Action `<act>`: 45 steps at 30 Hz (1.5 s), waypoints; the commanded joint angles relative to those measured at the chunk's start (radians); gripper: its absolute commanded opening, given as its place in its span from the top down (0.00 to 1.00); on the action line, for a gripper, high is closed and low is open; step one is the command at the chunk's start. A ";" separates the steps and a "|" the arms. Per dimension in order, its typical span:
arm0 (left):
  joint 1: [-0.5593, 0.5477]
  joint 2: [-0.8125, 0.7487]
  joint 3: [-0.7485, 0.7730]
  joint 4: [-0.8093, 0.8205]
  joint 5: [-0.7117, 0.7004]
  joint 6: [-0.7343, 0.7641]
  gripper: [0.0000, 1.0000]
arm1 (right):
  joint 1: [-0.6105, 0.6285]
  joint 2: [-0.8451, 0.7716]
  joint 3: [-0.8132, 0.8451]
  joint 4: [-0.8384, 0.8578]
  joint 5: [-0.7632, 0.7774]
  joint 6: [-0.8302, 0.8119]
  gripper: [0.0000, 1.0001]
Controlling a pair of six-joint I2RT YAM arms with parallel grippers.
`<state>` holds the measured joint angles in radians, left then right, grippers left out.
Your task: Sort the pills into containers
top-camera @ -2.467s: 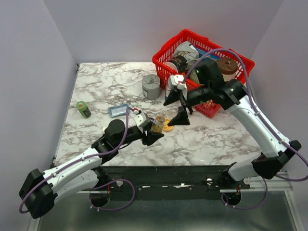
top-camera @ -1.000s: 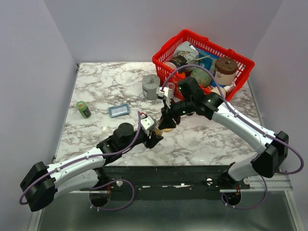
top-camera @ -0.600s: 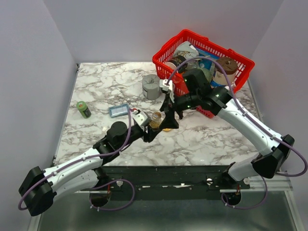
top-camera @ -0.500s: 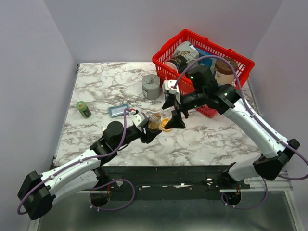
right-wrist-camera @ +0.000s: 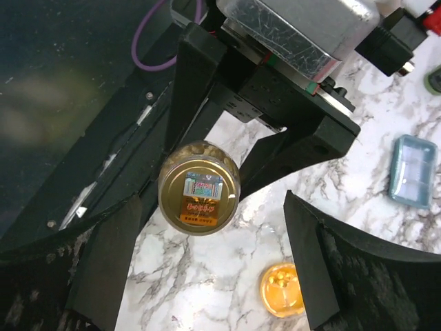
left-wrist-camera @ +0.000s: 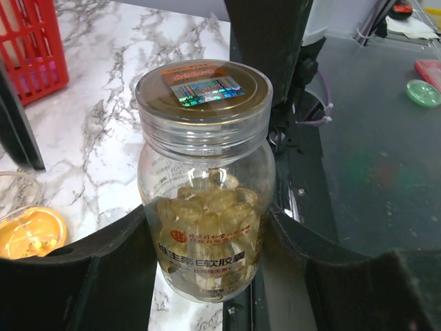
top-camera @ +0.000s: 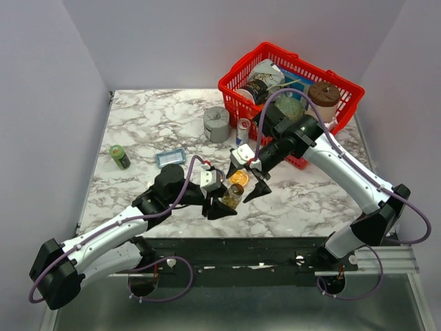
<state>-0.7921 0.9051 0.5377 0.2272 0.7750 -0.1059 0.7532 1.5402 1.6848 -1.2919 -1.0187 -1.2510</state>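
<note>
My left gripper (top-camera: 226,202) is shut on a clear pill bottle (top-camera: 233,195) full of yellow capsules, with its gold lid on. In the left wrist view the bottle (left-wrist-camera: 204,179) stands upright between both fingers. My right gripper (top-camera: 249,182) is open and empty, above and just behind the bottle; its wrist view looks down on the lid (right-wrist-camera: 198,187) between spread fingers. The translucent orange dish (top-camera: 239,178) with a few pills lies on the marble just behind the bottle and also shows in both wrist views (left-wrist-camera: 27,232) (right-wrist-camera: 281,289). The silvery dish is partly visible beside it.
A red wire basket (top-camera: 344,84) of jars stands at the back right. A grey squat cylinder (top-camera: 216,124) and a small can (top-camera: 243,129) stand beside it. A blue pill box (top-camera: 170,158) and a green bottle (top-camera: 119,156) lie to the left.
My left gripper has carried the bottle nearer and to the right, past the orange dish. My right gripper has come down and nearer, staying open over the bottle.
</note>
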 commanded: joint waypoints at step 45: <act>0.016 -0.077 -0.061 0.100 -0.065 -0.035 1.00 | -0.023 -0.126 -0.056 0.113 -0.021 0.195 0.00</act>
<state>-0.7799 0.8379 0.4320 0.3744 0.5331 -0.1879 0.7254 1.3598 1.5753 -0.9276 -0.9218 -0.7349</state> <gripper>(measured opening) 0.606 0.995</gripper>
